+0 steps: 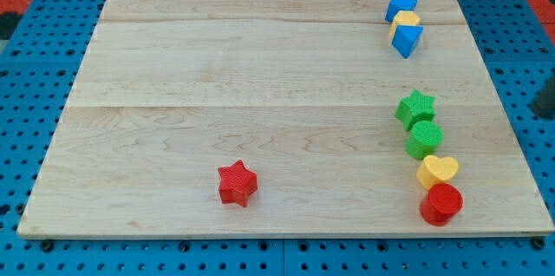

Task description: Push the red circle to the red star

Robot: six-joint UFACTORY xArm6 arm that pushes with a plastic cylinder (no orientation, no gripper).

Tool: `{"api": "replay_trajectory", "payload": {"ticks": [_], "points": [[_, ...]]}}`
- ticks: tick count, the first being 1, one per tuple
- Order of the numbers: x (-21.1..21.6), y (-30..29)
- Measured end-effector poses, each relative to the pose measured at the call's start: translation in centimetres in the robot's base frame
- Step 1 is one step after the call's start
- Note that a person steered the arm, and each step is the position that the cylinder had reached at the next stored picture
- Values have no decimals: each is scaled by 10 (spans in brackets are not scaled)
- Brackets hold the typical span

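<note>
The red circle (441, 204) stands near the board's bottom right corner, touching the yellow heart (438, 171) just above it. The red star (238, 182) lies alone at the lower middle of the board, far to the circle's left. A dark shape at the view's right edge, off the board, looks like my rod. Its lower end, my tip (538, 113), is well above and to the right of the red circle and touches no block.
A green circle (425, 139) and a green star (416, 108) continue the column above the heart. At the top right, a yellow block (406, 21) sits between two blue blocks (401, 4) (406, 41). The wooden board (217, 68) lies on a blue pegboard.
</note>
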State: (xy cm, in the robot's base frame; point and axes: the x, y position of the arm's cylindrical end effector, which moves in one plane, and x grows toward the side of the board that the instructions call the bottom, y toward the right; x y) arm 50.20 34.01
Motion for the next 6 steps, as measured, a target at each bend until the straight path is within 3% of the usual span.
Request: {"api": "replay_trajectory", "payload": {"ticks": [1, 2, 5, 6], "points": [[80, -60], [101, -108], [101, -279], [76, -335]]}}
